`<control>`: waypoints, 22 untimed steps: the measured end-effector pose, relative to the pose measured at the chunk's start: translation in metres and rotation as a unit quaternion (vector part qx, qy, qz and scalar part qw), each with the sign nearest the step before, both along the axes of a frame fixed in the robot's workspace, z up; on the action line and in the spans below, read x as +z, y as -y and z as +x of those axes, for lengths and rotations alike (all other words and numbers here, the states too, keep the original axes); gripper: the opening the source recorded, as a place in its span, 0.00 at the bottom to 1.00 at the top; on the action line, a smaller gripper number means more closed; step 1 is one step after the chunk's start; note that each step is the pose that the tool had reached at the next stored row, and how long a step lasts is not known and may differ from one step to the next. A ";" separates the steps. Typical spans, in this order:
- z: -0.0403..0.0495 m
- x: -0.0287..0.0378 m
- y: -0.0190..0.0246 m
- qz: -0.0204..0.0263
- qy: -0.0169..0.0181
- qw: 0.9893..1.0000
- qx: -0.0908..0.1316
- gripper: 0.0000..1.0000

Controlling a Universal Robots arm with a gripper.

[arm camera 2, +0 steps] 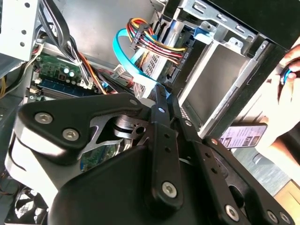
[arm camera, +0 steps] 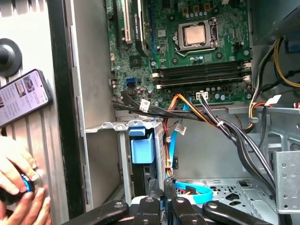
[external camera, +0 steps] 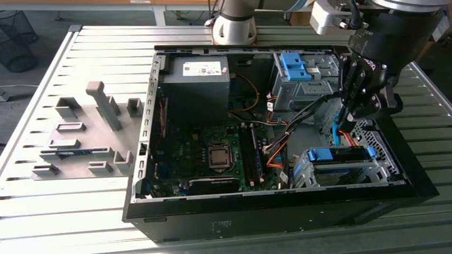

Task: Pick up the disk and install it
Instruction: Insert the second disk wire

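Exterior view: an open computer case [external camera: 141, 159] lies on a table of metal slats [external camera: 63, 211]. The arm reaches down into the side of the case at the exterior view's right. The gripper [external camera: 352, 120] hangs just above a metal cage [external camera: 300, 174] in the near corner there. The disk [external camera: 340, 170] sits inside this cage, and its blue frame [external camera: 339, 154] shows along the top. It looks already pushed in. The gripper is not holding it. A 2nd cage farther back has a bare blue bracket [external camera: 293, 66] on it. A big grey box [external camera: 201, 71] with a white sticker sits in the far part of the case. The green board [external camera: 205, 153] fills the middle. A grey tray of holders [external camera: 84, 137] lies on the table at the exterior view's left.

Second wrist view: the gripper [arm camera 2: 164, 101] is seen from close behind. Its 2 black fingers [arm camera 2: 158, 110] are squeezed together with nothing between them. Past them is the metal cage [arm camera 2: 220, 79], a blue flat cable [arm camera 2: 123, 51] and a bunch of colored wires [arm camera 2: 154, 44]. A person's hand [arm camera 2: 281, 103] and a phone [arm camera 2: 243, 136] are outside the case.

First wrist view: the gripper [arm camera: 161, 183] points at the cage [arm camera: 123, 164]. The disk's blue frame [arm camera: 140, 147] shows on edge in the cage, just beside the fingertips [arm camera: 153, 186]. The green board [arm camera: 187, 47] is farther off. The blue cable [arm camera: 197, 193] lies near the fingers. Outside the case wall are a phone [arm camera: 23, 96] and a hand [arm camera: 18, 187].
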State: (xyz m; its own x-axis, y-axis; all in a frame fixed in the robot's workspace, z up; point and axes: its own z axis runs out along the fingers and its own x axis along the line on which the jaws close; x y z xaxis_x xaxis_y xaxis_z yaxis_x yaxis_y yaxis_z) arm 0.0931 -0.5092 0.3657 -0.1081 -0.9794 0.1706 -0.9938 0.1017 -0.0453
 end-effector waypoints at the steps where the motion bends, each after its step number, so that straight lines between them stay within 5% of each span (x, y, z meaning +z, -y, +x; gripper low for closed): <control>1: 0.0000 -0.0004 0.0011 0.003 0.000 1.000 0.000 0.16; 3: 0.0000 -0.0009 0.0037 0.017 0.000 1.000 0.000 0.16; 8: 0.0000 -0.0015 0.0097 0.062 0.000 0.998 0.000 0.16; 9: 0.0000 -0.0020 0.0119 0.066 0.000 0.998 0.000 0.16; 14: 0.0000 -0.0054 0.0248 0.070 0.003 0.998 0.000 0.16; 22: 0.0000 -0.0134 0.0285 0.070 0.011 0.997 0.001 0.16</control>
